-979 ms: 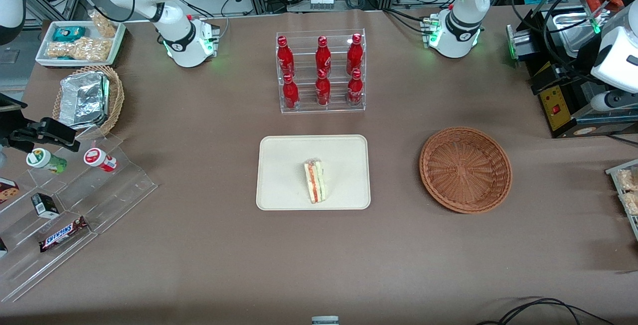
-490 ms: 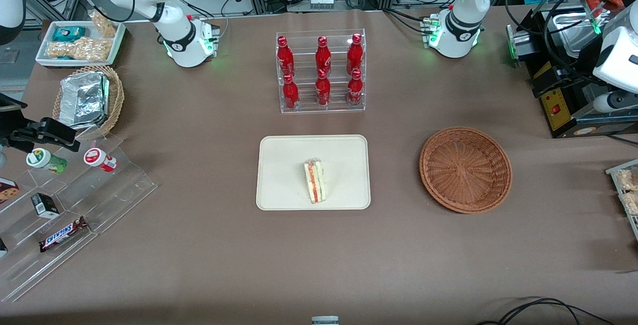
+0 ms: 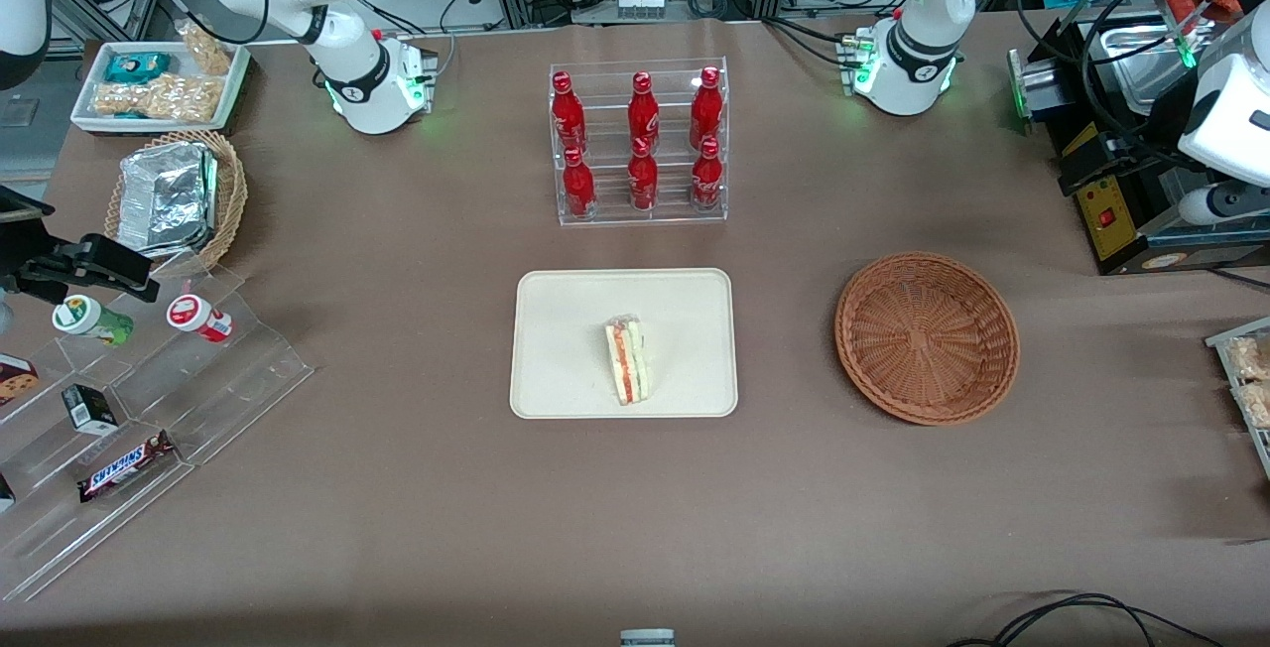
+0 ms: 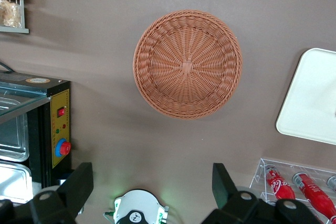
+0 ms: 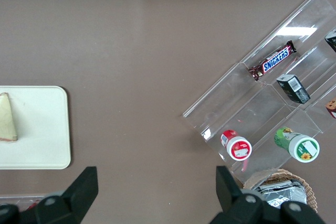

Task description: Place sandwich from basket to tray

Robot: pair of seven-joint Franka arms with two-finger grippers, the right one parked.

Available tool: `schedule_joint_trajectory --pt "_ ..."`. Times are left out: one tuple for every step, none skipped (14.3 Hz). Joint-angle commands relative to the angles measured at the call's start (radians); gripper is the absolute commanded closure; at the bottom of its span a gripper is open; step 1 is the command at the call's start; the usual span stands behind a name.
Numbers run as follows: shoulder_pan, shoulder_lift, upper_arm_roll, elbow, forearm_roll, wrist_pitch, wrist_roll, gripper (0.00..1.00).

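A: Where's the sandwich point(image 3: 626, 361)?

B: On the tray point(image 3: 566, 329), mid-table point(image 3: 417, 488), nearer the front cam than the bottle rack point(image 3: 640, 143). Basket point(image 3: 927, 336) sits beside the tray, toward the working arm's end, nothing in it.

A: Tool?

B: Tool point(image 4: 152, 195) hangs high over the table w/ fingers point(image 4: 79, 182) spread wide, gripping nothing; basket shows between them. Nothing stands in the way.

A: Anything cut off?

B: In the wrist view only a corner of the tray shows; sandwich out of frame there.
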Motion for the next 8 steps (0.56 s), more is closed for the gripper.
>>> schedule_joint_trajectory --pt "0.004 -0.003 -0.006 0.000 -0.001 0.010 0.022 0.00" --pt "0.010 -0.003 -0.005 0.004 -0.002 0.010 0.027 0.00" --pt "0.008 -0.002 -0.005 0.010 -0.001 0.012 0.033 0.00" --pt "0.007 0.000 -0.005 0.014 0.002 0.012 0.061 0.00" --pt "0.004 0.004 -0.006 0.015 0.006 0.012 0.109 0.00" --pt "0.001 0.004 -0.006 0.014 0.010 0.012 0.140 0.00" --pt "-0.001 0.004 -0.008 0.014 0.010 0.012 0.136 0.00" --pt "-0.001 0.004 -0.008 0.014 0.010 0.012 0.133 0.00"
